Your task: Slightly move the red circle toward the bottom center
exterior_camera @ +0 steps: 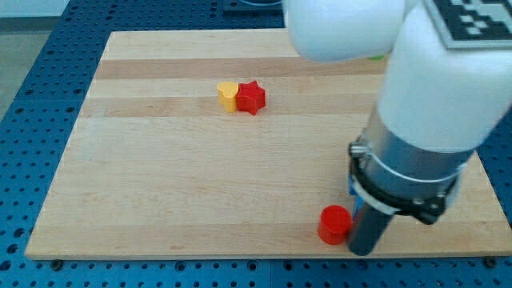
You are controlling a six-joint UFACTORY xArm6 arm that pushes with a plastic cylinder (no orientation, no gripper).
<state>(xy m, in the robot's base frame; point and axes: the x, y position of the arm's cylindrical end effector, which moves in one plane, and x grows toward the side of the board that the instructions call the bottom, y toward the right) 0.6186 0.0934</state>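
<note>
Tip point(362, 250): holding nothing, sitting just right of the red circle point(334, 225). Circle: looking light, stiff, slippery; needing pushing from its far side.

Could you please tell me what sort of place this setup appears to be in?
Probably a robotics lab bench: a pale wooden board lies on a blue perforated metal table, with small coloured plastic blocks like the red cylinder beside my tip.
</note>
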